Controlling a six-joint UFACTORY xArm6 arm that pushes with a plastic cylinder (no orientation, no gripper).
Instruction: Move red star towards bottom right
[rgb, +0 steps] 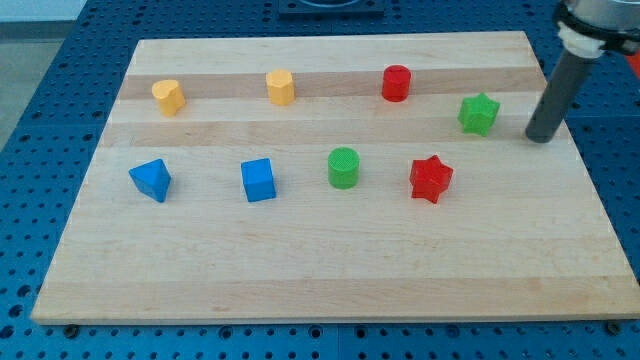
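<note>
The red star (431, 178) lies on the wooden board (330, 270), right of centre. My tip (540, 138) is at the view's right edge of the board, up and to the right of the red star and well apart from it. The green star (479, 114) sits between them, just left of my tip and not touching it.
A green cylinder (343, 167) is left of the red star. A blue cube (258, 180) and a blue triangular block (151, 179) lie further left. Along the view's top are a red cylinder (396, 83), a yellow hexagonal block (281, 87) and a yellow heart-like block (168, 96).
</note>
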